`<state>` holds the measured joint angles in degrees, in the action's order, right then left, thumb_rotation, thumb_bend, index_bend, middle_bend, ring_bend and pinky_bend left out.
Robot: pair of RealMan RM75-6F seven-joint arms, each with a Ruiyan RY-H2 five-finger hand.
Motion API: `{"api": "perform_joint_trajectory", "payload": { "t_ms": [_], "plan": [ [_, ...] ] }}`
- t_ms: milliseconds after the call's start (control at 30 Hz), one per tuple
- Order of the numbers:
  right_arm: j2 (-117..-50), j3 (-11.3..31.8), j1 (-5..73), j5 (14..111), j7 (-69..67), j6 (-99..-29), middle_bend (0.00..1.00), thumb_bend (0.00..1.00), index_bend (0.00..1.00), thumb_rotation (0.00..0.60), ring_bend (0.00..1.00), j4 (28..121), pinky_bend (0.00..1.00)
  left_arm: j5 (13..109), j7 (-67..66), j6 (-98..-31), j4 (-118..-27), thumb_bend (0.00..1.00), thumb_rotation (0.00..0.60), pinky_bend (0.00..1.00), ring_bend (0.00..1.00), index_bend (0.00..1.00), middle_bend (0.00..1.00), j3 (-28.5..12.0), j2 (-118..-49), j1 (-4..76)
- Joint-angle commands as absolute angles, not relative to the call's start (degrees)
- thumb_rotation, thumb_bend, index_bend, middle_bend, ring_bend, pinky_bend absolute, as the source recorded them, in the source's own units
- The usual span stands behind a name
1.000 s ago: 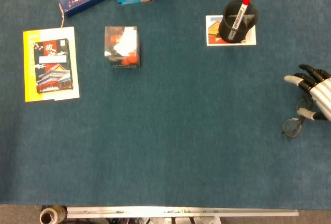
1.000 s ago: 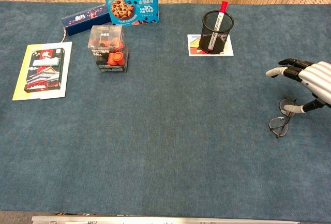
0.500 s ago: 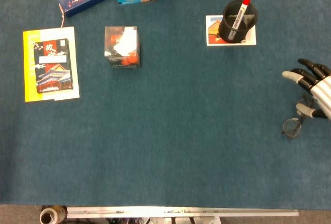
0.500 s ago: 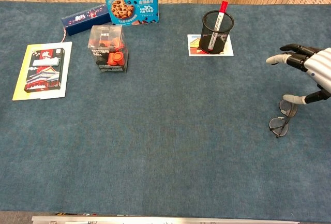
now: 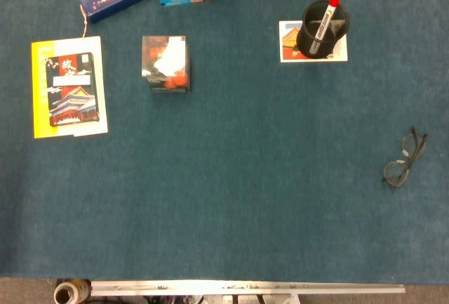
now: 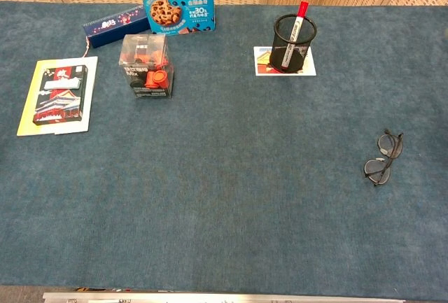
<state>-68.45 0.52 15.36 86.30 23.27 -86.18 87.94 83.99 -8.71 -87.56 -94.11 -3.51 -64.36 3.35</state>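
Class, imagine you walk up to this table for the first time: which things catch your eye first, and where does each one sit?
The black mesh pen cup stands out at the back, a little right of centre, resting on a picture card with a red-capped marker leaning in it. At the back edge, left of centre, stands a blue cookie box. A pair of glasses lies alone on the blue cloth at the right.

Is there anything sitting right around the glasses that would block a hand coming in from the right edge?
Nothing visible does. The glasses lie alone on bare blue table, and the cloth between them and the right edge is bare. Neither hand shows in either view.
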Motion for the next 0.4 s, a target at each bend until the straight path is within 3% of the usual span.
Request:
{"api": "perform_joint_trajectory", "payload": {
  "t_ms": [33, 400],
  "plan": [
    [-66.64, 2.97, 11.92, 82.55, 26.41, -89.33, 0.37, 0.18, 0.41, 0.600, 0.16, 90.67, 0.29, 83.95, -8.74, -87.37, -94.03, 0.52, 0.600, 0.63, 0.50, 0.52, 0.53, -3.47, -64.36, 3.42],
    [-67.98, 5.05, 8.15, 80.01, 21.85, -92.46, 0.37, 0.18, 0.41, 0.600, 0.16, 87.81, 0.29, 82.97, -8.59, -86.63, -93.55, 0.52, 0.600, 0.63, 0.50, 0.52, 0.53, -3.68, -64.63, 3.64]
  ]
}}
